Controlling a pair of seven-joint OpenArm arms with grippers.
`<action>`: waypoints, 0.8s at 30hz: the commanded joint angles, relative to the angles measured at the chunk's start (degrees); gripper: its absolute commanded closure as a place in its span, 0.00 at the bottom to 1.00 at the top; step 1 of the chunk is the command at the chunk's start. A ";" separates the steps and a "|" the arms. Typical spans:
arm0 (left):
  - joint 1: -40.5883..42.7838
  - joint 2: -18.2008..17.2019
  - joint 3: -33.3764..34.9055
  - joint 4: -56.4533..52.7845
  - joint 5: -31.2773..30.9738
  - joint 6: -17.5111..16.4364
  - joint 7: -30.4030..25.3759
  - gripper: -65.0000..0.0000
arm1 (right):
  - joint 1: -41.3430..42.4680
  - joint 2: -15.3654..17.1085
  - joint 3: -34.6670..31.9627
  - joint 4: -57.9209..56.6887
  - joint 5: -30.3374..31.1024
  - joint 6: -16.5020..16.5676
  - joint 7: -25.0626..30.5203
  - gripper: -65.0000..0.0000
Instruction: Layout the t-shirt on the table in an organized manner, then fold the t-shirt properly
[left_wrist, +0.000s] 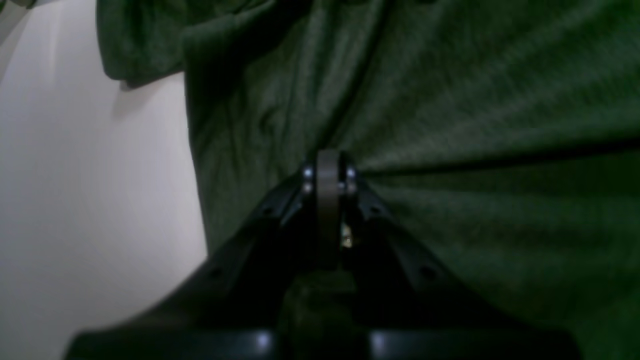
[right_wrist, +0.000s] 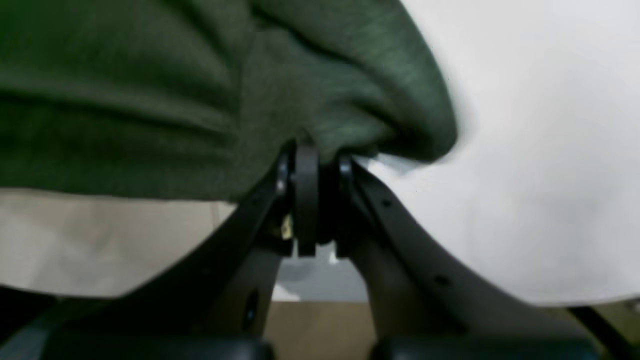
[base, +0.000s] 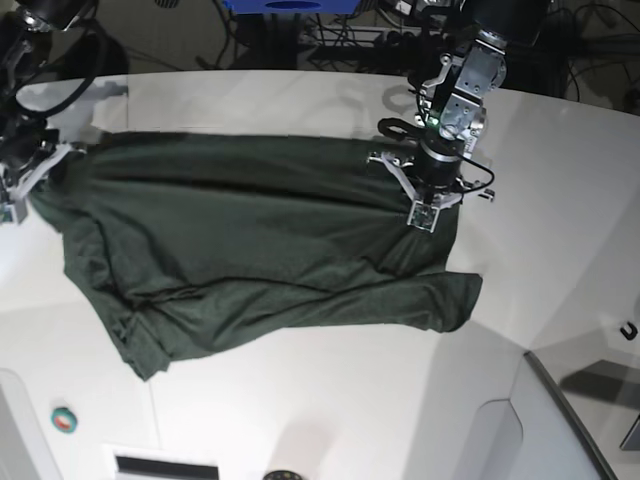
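Note:
The dark green t-shirt (base: 250, 240) lies spread and wrinkled across the white table (base: 560, 230), its lower edge bunched toward the front left. My left gripper (base: 425, 215) is on the base view's right, over the shirt's right side. In the left wrist view it (left_wrist: 327, 165) is shut, pinching the cloth (left_wrist: 450, 100), with creases radiating from the jaws. My right gripper (base: 20, 200) is at the shirt's far left end. In the right wrist view it (right_wrist: 312, 155) is shut on a fold of the shirt's edge (right_wrist: 150, 75), lifted above the table (right_wrist: 540, 150).
A raised grey-white panel (base: 570, 420) with a dark edge sits at the front right. A small teal and red object (base: 63, 420) lies at the front left, and a small black hook (base: 628, 331) at the right edge. Cables (base: 350, 40) run behind the table.

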 joint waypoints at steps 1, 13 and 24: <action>-0.35 -0.30 -0.10 0.90 0.08 0.27 -0.71 1.00 | 0.82 0.32 -1.43 3.08 0.76 0.32 -1.04 0.99; -0.35 -0.30 -0.01 0.99 0.17 0.27 -0.71 1.00 | 9.52 -2.05 -37.30 2.55 0.58 -9.40 -5.44 0.97; -0.35 -0.56 -0.01 0.90 0.17 0.27 -0.62 1.00 | 18.58 0.23 -54.97 -7.21 0.67 -14.93 -2.63 0.17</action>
